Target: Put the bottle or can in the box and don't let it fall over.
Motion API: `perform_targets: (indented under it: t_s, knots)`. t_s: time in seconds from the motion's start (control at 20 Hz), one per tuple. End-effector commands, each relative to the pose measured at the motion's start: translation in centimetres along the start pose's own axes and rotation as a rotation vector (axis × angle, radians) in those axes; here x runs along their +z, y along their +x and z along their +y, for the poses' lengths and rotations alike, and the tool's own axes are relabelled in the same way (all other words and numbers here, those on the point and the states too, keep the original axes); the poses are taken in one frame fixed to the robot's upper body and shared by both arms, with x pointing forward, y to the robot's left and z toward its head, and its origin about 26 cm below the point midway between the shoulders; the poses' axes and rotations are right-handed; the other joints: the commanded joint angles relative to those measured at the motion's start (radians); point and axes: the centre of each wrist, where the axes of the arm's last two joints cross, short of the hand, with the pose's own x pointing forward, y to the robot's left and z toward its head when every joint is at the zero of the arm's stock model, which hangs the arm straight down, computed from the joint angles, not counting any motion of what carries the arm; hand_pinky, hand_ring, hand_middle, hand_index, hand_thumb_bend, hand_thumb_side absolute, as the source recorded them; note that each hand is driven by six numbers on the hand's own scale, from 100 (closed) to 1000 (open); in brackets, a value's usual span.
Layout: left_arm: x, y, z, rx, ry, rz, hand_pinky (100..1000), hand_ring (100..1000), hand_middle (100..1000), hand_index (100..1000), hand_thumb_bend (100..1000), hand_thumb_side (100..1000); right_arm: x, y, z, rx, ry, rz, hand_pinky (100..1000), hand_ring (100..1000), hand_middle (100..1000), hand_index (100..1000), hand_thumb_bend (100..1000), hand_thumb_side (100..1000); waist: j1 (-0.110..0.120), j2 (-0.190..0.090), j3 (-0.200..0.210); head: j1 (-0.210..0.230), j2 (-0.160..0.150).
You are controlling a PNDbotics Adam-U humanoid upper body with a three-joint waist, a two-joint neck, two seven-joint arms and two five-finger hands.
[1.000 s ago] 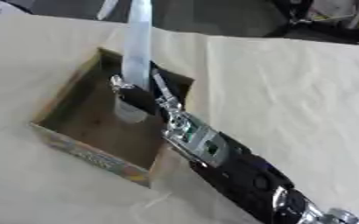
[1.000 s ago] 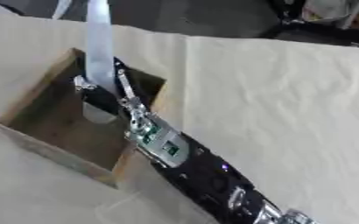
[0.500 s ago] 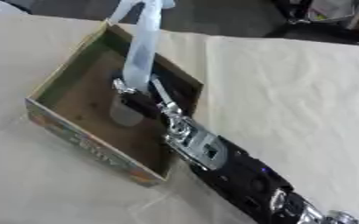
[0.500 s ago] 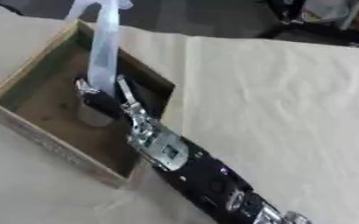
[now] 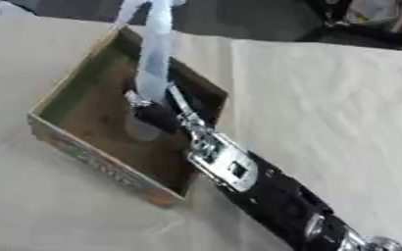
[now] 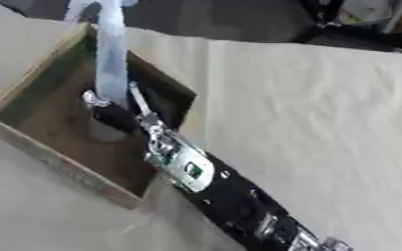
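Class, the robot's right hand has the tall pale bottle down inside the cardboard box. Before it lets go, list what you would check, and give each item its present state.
1. bottle inside the box walls: ok, its lower end is within the walls.
2. Bottle upright: ok, it stands nearly straight, with a slight lean.
3. Bottle base resting on the box floor: cannot tell, the right hand hides it.
4. Hand gripping the bottle: ok, fingers are curled round its lower part.
5. Clear path for the hand to leave: ok, the forearm passes over the box wall and the way up is open.
6. Left hand clear of the box: cannot tell, it is not in view.
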Motion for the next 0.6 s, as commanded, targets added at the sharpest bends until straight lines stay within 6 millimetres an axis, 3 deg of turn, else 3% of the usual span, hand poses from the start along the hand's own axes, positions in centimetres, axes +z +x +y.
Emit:
perform_targets:
  t_s: [0.05, 0.4, 0.55, 0.6]
  knots:
    - [-0.5, 0.8, 0.3, -0.014, -0.008, -0.033, 1000, 781, 803, 766, 310, 483, -0.5, 2.7, -1.5, 0.039, 0.000, -0.047, 1000, 1000, 1000, 1000, 100, 579, 0.009, -0.015, 0.002, 0.001, -0.008]
    - [-0.5, 0.8, 0.3, -0.014, -0.009, -0.034, 1000, 781, 803, 767, 310, 479, -0.5, 4.3, -2.2, 0.072, 0.095, -0.032, 1000, 1000, 1000, 1000, 100, 560, 0.011, -0.016, 0.004, -0.002, -0.007]
    - [-0.5, 0.8, 0.3, -0.013, -0.011, -0.035, 1000, 781, 803, 767, 309, 471, -0.5, 4.5, -2.4, 0.069, 0.118, -0.025, 1000, 1000, 1000, 1000, 100, 493, 0.011, -0.016, 0.004, -0.002, -0.008]
    - [-0.6, 0.8, 0.2, -0.012, -0.012, -0.037, 1000, 781, 803, 767, 305, 463, -0.5, 4.4, -2.4, 0.067, 0.120, -0.017, 1000, 1000, 1000, 1000, 100, 387, 0.011, -0.016, 0.004, -0.001, -0.009]
